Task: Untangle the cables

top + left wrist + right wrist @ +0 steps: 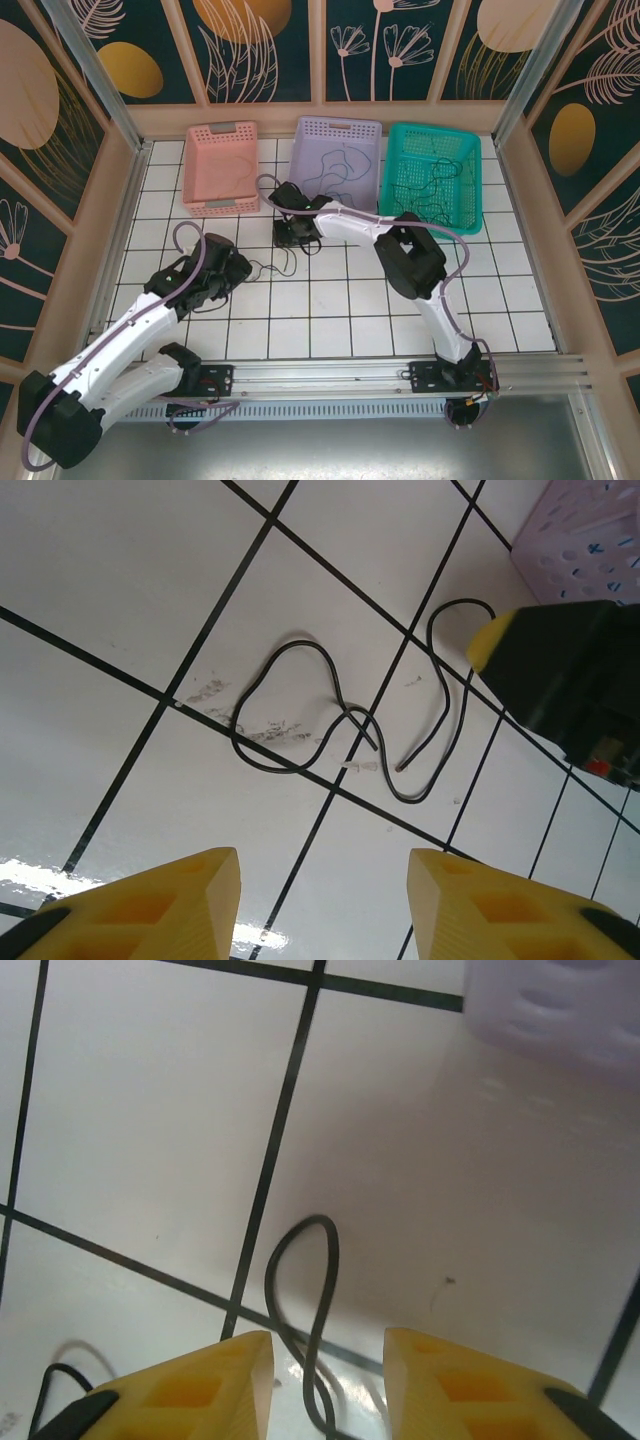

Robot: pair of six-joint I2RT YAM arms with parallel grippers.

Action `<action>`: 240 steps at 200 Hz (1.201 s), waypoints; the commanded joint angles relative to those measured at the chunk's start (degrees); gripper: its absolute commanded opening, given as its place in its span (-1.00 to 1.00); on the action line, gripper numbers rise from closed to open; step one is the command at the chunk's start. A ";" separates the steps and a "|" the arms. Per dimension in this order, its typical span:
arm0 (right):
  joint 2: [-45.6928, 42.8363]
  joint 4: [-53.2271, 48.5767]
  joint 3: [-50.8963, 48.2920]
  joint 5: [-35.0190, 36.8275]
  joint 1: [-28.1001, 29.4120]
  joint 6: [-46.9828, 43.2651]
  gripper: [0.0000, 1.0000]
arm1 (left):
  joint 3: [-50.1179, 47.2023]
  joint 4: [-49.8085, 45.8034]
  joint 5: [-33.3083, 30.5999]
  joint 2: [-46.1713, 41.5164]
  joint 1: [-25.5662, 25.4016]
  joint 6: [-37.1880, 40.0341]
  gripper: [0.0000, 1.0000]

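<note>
A thin black cable (pixel 300 650) lies in loose loops on the white tiled table, just in front of my left gripper (pixel 322 880). That gripper is open and hangs above the tiles with nothing between its yellow fingers (pixel 160 900). My right gripper (pixel 328 1360) points down over the far end of the same cable (pixel 325 1250). A narrow loop of it lies between the open fingers (pixel 200 1385), with a gap on each side. From above, the cable (pixel 270 268) lies between the left gripper (pixel 243 268) and the right gripper (pixel 295 238).
Three baskets line the back of the table: pink (pixel 221 167), lilac (pixel 335 130) and teal (pixel 432 135). The lilac and teal ones hold more thin wires. The lilac basket (pixel 560 1005) stands close behind my right gripper. Wooden walls enclose the table.
</note>
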 commanded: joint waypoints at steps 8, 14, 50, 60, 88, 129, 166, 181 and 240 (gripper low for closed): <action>2.75 -1.91 2.69 0.94 0.12 0.31 -0.55 | 0.14 -1.36 -0.20 -0.88 0.42 -0.98 -0.03; 2.63 -1.62 2.55 0.90 0.19 0.42 -0.65 | 0.13 -1.26 -0.11 -0.91 0.32 -0.97 -0.02; -4.16 0.87 -1.01 2.74 0.29 1.08 -1.00 | 1.69 0.30 1.15 -0.77 0.40 -1.23 -0.03; -8.04 2.44 -3.13 2.94 0.22 1.11 -1.00 | 2.81 0.90 2.05 -0.77 0.40 -2.14 -0.02; -20.38 9.50 -12.02 3.52 -0.78 0.76 -1.00 | 8.21 6.96 5.17 -0.35 0.41 -7.79 0.06; -36.40 22.40 -24.68 -5.35 -5.18 1.10 -1.00 | 14.08 24.47 8.70 3.45 0.38 -25.04 0.06; -42.48 32.80 -30.97 -15.77 -12.45 8.18 -1.00 | 18.20 37.39 12.58 9.86 0.33 -36.03 -0.04; -41.74 31.95 -29.56 -18.67 -14.33 10.10 -1.00 | 22.08 39.45 15.06 12.84 0.31 -33.57 -0.04; -38.35 20.33 -19.94 -32.80 -19.08 5.26 -1.00 | 38.44 18.86 17.78 23.38 0.47 4.34 -0.16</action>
